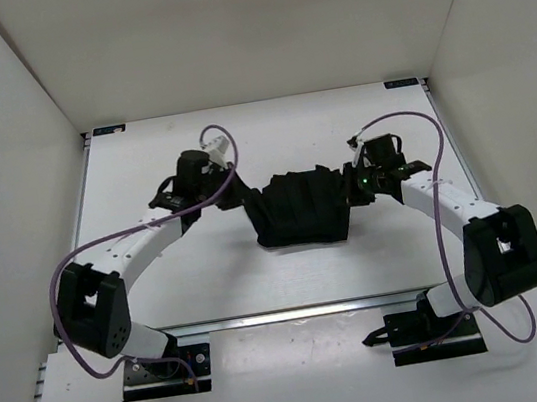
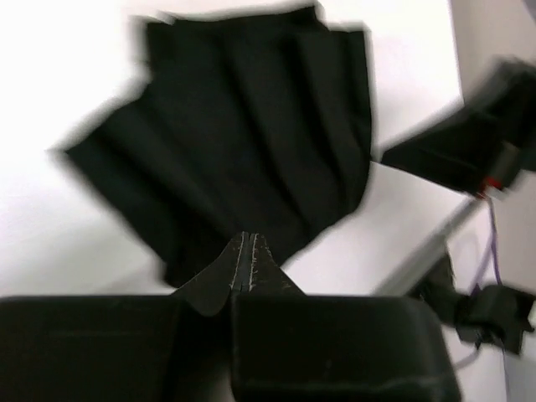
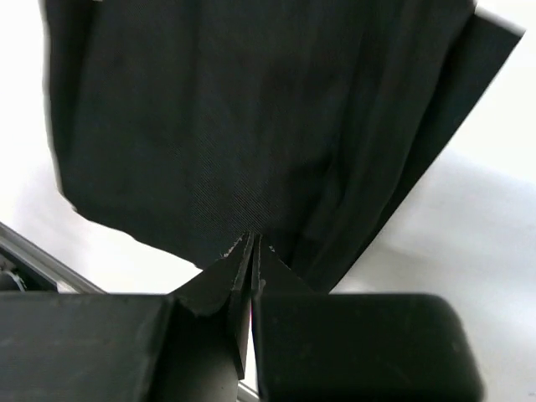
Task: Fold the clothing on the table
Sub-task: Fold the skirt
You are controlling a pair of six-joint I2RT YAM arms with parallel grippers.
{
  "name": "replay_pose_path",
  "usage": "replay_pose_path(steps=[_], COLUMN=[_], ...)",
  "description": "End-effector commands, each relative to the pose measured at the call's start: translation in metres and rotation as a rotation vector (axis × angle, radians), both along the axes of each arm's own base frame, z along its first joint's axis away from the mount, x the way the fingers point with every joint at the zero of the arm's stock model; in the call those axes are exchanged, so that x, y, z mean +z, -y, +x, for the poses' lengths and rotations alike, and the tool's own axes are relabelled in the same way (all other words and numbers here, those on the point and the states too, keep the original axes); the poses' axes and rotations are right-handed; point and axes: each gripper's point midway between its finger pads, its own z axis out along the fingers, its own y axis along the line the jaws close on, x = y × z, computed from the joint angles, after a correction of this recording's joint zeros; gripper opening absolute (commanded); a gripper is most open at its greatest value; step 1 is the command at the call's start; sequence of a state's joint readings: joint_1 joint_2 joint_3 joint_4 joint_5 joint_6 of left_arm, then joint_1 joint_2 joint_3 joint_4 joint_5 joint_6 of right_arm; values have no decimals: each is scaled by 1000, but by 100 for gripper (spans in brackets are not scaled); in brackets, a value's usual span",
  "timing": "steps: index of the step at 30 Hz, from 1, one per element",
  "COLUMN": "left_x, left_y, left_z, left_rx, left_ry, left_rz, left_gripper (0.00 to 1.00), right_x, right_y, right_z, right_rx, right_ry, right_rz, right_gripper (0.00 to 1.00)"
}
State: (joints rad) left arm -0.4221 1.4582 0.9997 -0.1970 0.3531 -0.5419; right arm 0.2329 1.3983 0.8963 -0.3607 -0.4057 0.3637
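Observation:
The black clothing [image 1: 300,211] lies bunched in pleat-like folds in the middle of the white table [image 1: 261,283], stretched between my two grippers. My left gripper [image 1: 240,193] is at its left end. In the left wrist view the folds of the clothing [image 2: 243,126] fan out from the left gripper [image 2: 249,236], whose jaws are pressed together on the fabric edge. My right gripper [image 1: 353,188] is at the right end. Seen from the right wrist, the clothing [image 3: 251,109] runs down into the right gripper [image 3: 254,239], which is shut on its edge.
White wall panels [image 1: 18,147] enclose the table on three sides. A metal rail [image 1: 295,311] runs along the near edge, with both arm bases [image 1: 162,370] on the near side of it. Purple cables [image 1: 219,143] loop over the arms. The right arm's wrist [image 2: 469,151] shows in the left wrist view.

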Motion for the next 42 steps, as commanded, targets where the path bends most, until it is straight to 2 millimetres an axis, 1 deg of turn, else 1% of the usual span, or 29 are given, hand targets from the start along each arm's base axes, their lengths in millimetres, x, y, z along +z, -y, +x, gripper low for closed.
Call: replay_pose_path(steps=[1, 3, 6, 7, 9, 11, 12, 14, 16, 18, 19, 20, 21, 22, 23, 24, 25, 26, 27, 28, 29, 31, 34, 35, 36, 37, 38, 40, 42], left_x=[10, -4, -33, -40, -65, -91, -103, -117, -114, -102, -95, -82, -69, -57, -44, -30, -12, -6, 11, 24, 25, 41, 26, 24, 14, 2, 2, -15, -18], left_y=[49, 66, 74, 74, 70, 61, 58, 50, 47, 44, 41, 41, 39, 36, 32, 28, 20, 9, 1, -12, -24, -54, -105, -114, -125, -134, -139, -148, -146], left_z=[-23, -38, -47, -50, -54, -62, -65, -70, -63, -51, -43, -34, -27, -21, -13, -7, -3, 4, 5, 10, 9, 8, 0, -3, -10, -18, -22, -38, -49], left_rx=[-150, -212, -230, -234, -229, -217, -215, -211, -199, -190, -175, -175, -170, -157, -147, -136, -114, -83, -65, -28, -5, 62, 180, 202, 210, 212, 216, 216, 210], left_ry=[11, -33, -83, -91, -136, -198, -226, -256, -245, -209, -193, -170, -150, -131, -116, -88, -49, -35, 9, 53, 59, 121, 92, 89, 63, 25, 23, -21, -13], left_rz=[-67, -75, -39, -34, -17, 5, 26, 54, 60, 75, 83, 79, 77, 68, 63, 64, 57, 64, 67, 75, 96, 196, 441, 466, 516, 550, 552, 560, 544], left_gripper=[0, 0, 0, 0, 0, 0, 0, 0, 0, 0, 0, 4, 11, 22, 31, 47, 61, 70, 82, 98, 99, 98, 99, 99, 99, 99, 99, 99, 99], right_x=[3, -13, -33, -38, -44, -44, -44, -45, -35, -29, -12, 0, 11, 31, 51, 58, 71, 83, 87, 92, 88, 81, 53, 47, 34, 34, 27, 26, 17], right_y=[-15, -17, -29, -28, -29, -34, -31, -26, -27, -17, -13, -13, -11, -7, -7, -4, 0, 2, 5, 5, 10, 17, 36, 41, 47, 51, 57, 61, 62], right_z=[6, -1, -11, -10, -11, -12, -9, -6, -1, 6, 12, 17, 18, 26, 30, 31, 38, 38, 38, 36, 36, 31, 17, 13, 4, 3, 0, -7, -16], right_rx=[39, 36, 60, 56, 60, 80, 70, 54, 59, 35, 31, 38, 52, 57, 54, 68, 60, 64, 55, 70, 60, 30, 4, -4, -13, -28, -42, -52, -64], right_ry=[64, 31, -13, -24, -36, -32, -25, -18, -5, -11, 17, 41, 61, 118, 152, 171, 215, 239, 239, 264, 264, 252, 165, 152, 104, 109, 90, 91, 66], right_rz=[28, 32, 39, 38, 36, 42, 36, 27, 54, 67, 83, 90, 115, 123, 122, 96, 66, 49, 41, 21, -8, -62, -129, -157, -181, -200, -223, -234, -213], right_gripper=[0, 0, 0, 0, 0, 0, 0, 0, 0, 1, 0, 2, 15, 25, 49, 72, 85, 98, 100, 99, 99, 99, 99, 99, 99, 99, 99, 99, 100])
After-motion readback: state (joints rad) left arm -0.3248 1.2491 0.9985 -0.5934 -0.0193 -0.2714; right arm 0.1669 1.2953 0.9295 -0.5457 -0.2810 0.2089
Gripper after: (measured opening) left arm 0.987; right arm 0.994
